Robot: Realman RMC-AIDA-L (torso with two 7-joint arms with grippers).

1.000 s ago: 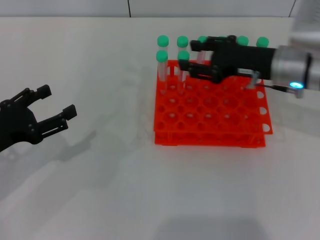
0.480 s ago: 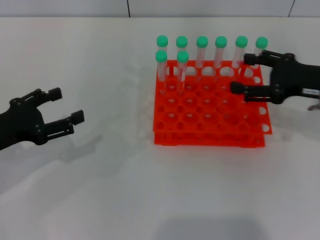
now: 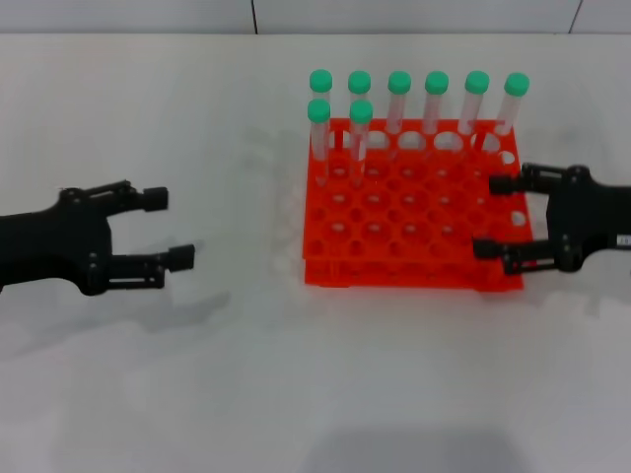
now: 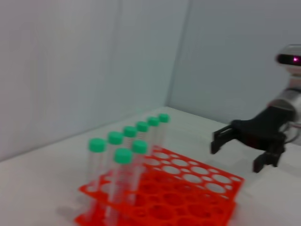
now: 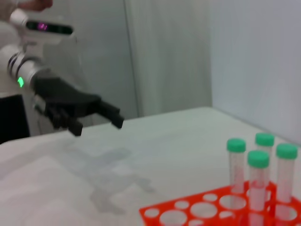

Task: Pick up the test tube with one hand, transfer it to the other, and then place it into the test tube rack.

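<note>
A: Where is the rack?
B: The orange-red rack point(image 3: 412, 212) sits on the white counter point(image 3: 296, 374), right of centre in the head view. Eight green-capped tubes stand upright in it — six along the far row, two in the next row at its left end.

A: Which is the task's tube?
B: Cannot tell; all eight look alike. One in the second row is the tube point(image 3: 360, 138) beside the corner tube point(image 3: 318, 138). No tube is in either pincer.

A: Right pincer?
B: The right pincer point(image 3: 498, 217) is at the rack's right edge, near the front corner, fingers spread wide, nothing between them. One fingertip point(image 3: 501, 184) lies over the rack's edge, the other over its front right corner. A small white label shows on its body. The left wrist view shows it as well point(image 4: 235, 153), open beyond the rack.

A: Left pincer?
B: The left pincer point(image 3: 170, 229) is over bare counter, well apart from the rack on its left side — fingers open, holding nothing. The right wrist view shows it too point(image 5: 96, 120), above the counter.
</note>
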